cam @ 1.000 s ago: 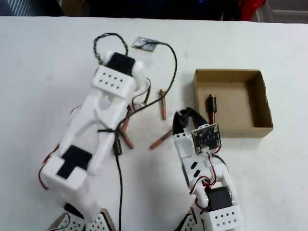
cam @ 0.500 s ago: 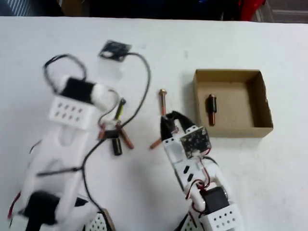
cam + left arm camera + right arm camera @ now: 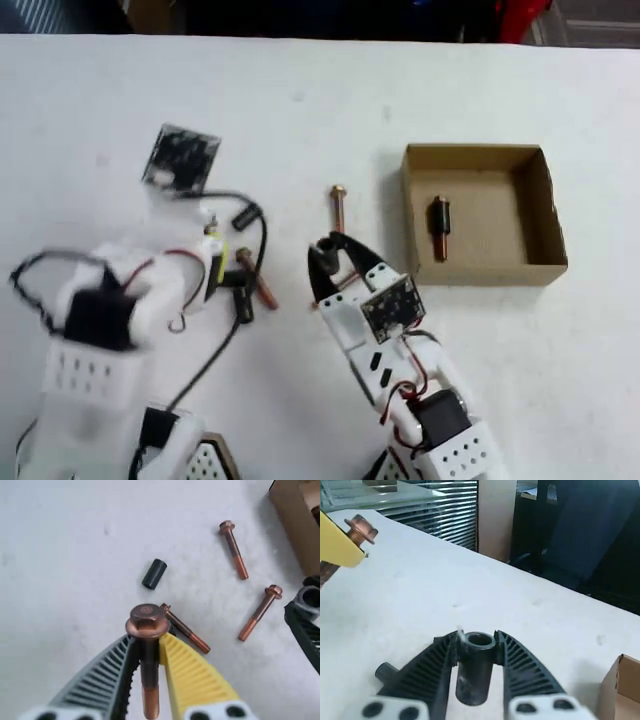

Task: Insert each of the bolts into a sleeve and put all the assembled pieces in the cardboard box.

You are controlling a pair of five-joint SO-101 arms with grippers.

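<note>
My left gripper [image 3: 147,642] is shut on a copper bolt [image 3: 145,665], head at the fingertips; it sits at centre left of the table [image 3: 222,262]. My right gripper [image 3: 476,641] is shut on an upright black sleeve [image 3: 474,672], just left of the cardboard box [image 3: 540,215], and shows beside the left one [image 3: 304,611]. One assembled piece [image 3: 438,228] lies in the box. Loose bolts lie on the table [image 3: 233,548], [image 3: 259,612], [image 3: 186,631]. A loose black sleeve [image 3: 154,573] lies beyond the left fingertips.
Another black sleeve [image 3: 243,305] lies near the left arm's cable [image 3: 205,365]. The left arm's yellow finger and bolt head [image 3: 362,529] show in the right wrist view. White table stretches open behind and right of the box.
The left arm has swung back towards the near left, lifting a bolt off the pile. The right gripper has shifted left, away from the box.
</note>
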